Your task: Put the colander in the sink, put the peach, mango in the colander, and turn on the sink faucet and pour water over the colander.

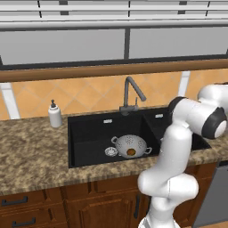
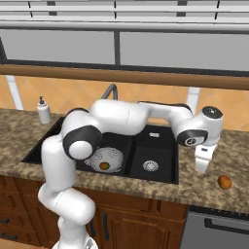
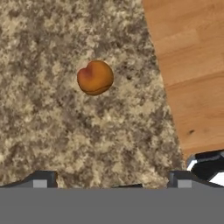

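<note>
The silver colander [image 1: 130, 144] [image 2: 108, 159] stands in the left basin of the black sink [image 1: 89, 124] [image 2: 163, 141]. Inside it lies the mango [image 1: 131, 152] [image 2: 103, 166]. The peach [image 2: 224, 182] [image 3: 95, 77] rests on the granite counter right of the sink. My gripper [image 2: 201, 170] [image 3: 112, 180] hangs open above the counter, pointing down, a little left of the peach, with nothing between its fingers. The dark faucet [image 1: 132, 93] [image 2: 111, 90] stands behind the sink, and no water runs from it.
A white soap dispenser [image 1: 54, 114] [image 2: 44, 111] stands on the counter left of the sink. The counter's edge passes close to the peach, with a wood-coloured surface [image 3: 192, 65] beyond it. A grey dishwasher front [image 2: 219, 228] sits below the counter at the right.
</note>
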